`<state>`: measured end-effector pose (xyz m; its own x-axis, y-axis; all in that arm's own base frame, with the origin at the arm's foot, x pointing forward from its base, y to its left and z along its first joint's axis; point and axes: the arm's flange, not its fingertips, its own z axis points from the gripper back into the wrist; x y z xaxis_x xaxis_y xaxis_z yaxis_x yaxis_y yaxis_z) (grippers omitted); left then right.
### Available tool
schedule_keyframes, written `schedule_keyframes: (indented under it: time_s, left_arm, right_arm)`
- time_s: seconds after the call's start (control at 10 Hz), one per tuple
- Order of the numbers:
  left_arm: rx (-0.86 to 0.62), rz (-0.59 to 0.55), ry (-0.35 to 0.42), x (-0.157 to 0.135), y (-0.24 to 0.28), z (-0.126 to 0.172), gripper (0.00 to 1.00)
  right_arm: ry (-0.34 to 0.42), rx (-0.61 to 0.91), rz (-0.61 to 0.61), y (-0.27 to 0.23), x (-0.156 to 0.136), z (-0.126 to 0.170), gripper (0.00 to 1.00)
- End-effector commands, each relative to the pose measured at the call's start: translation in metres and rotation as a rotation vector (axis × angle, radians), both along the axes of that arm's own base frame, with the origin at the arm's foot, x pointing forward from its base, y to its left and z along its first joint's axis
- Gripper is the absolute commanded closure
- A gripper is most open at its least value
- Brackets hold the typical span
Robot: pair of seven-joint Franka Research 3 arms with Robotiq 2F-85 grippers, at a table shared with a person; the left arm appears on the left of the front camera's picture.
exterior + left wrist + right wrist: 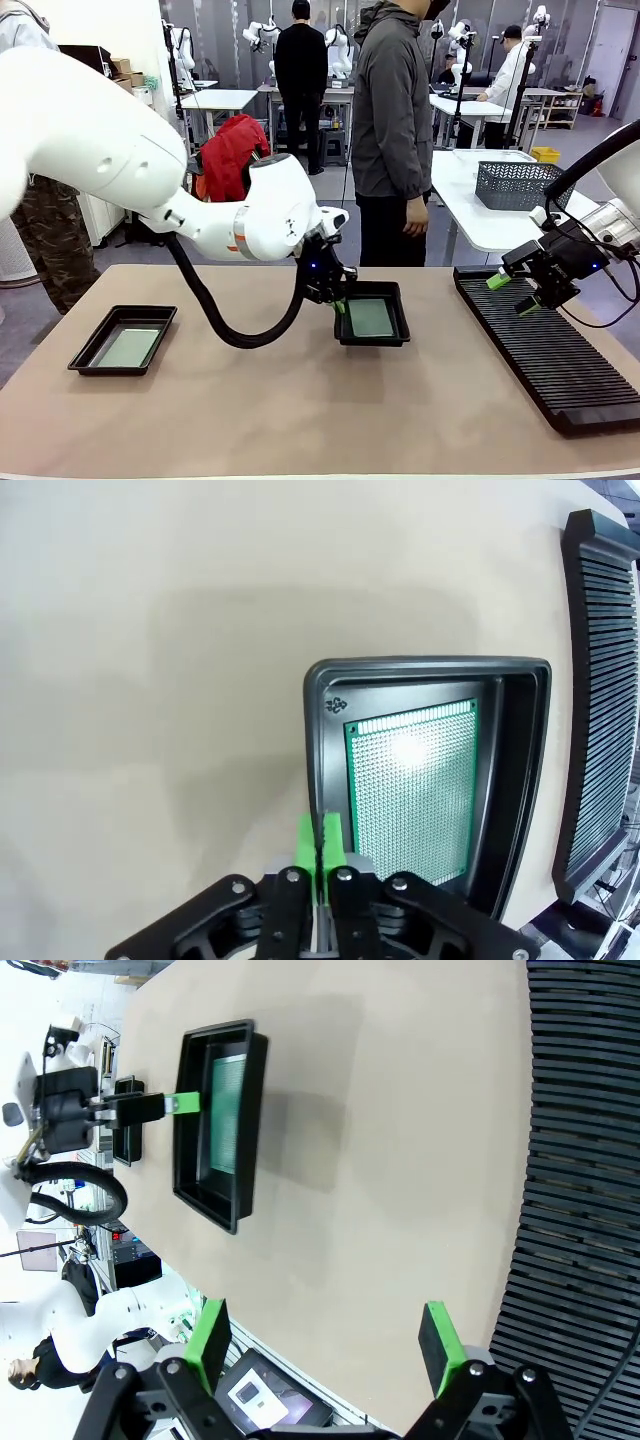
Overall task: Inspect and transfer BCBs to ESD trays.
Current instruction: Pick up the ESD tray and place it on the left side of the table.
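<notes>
I see one BCB lying flat inside the middle ESD tray, and a second board in the left tray. My left gripper is fully closed and holds the middle tray by its rim, above the table. My right gripper is wide open and empty above the ribbed rack. I judge the board thin, light and stiff, so I would pinch it by an edge. The raised rim stands in the way.

You had one tray at table left, another centre, each holding a board; rack lay right.
</notes>
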<state>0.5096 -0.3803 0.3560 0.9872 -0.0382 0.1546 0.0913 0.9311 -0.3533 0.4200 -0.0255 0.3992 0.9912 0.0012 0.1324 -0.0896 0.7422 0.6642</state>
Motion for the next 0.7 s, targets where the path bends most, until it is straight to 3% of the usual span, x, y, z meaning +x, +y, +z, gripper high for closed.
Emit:
schedule_keyframes:
  time_s: [0.0,0.6]
  left_arm:
    - [-0.024,-0.018,-0.012,-0.016,0.04,0.009,1.0]
    - [-0.03,-0.012,-0.009,-0.031,0.188,0.004,1.0]
  right_arm:
    - [0.005,-0.01,-0.024,0.001,0.001,0.0,0.0]
    - [0.005,-0.01,-0.024,0.001,0.001,0.0,0.0]
